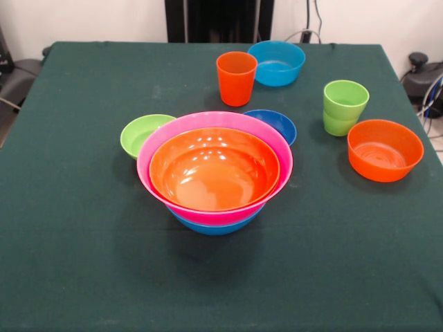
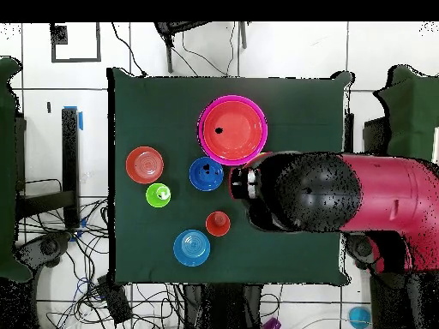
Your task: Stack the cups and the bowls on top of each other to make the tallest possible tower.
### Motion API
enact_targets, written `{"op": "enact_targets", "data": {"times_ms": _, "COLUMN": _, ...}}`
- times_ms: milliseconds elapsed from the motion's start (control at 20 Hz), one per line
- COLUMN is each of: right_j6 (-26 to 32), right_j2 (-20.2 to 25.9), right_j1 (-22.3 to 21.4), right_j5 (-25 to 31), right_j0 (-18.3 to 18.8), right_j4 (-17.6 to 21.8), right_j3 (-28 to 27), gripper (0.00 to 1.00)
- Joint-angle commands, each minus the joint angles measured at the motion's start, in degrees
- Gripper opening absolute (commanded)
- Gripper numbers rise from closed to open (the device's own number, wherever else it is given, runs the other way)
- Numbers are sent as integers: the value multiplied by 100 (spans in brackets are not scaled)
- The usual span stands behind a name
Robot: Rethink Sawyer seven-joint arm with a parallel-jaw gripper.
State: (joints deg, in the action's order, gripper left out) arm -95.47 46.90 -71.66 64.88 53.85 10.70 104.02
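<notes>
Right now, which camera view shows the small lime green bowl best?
The front view: the lime green bowl sits in plain sight beside the pink bowl. In the overhead view the arm appears to cover that spot, so I cannot find it.

Bulky arm (image 2: pixel 360 206): glossy red casing, rounded black joint housing, small white patch.

Dark green cloth (image 1: pixel 83 263) spread over the desk, reaching every edge. Pale wall (image 1: pixel 90 19) at twelve o'clock in the front view. White tiled floor (image 2: pixel 377 47) all round in the overhead view. Black cables (image 2: pixel 64 257) tangled at eight o'clock there, more cables (image 1: pixel 435 104) at three o'clock in the front view.
</notes>
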Motion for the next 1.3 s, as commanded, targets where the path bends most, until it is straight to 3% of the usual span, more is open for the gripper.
{"op": "enact_targets", "data": {"times_ms": 50, "right_j6": 60, "right_j2": -386, "right_j1": 754, "right_j5": -140, "right_j0": -234, "right_j4": 707, "right_j3": 197, "gripper": 100}}
{"op": "enact_targets", "data": {"times_ms": 450, "right_j6": 4, "right_j2": -543, "right_j1": 1208, "right_j5": 144, "right_j0": -334, "right_j4": 906, "right_j3": 8, "gripper": 100}}
{"op": "enact_targets", "data": {"times_ms": 1300, "right_j6": -144, "right_j2": -975, "right_j1": 2299, "right_j5": -760, "right_j0": -494, "right_j4": 1581, "right_j3": -232, "gripper": 100}}
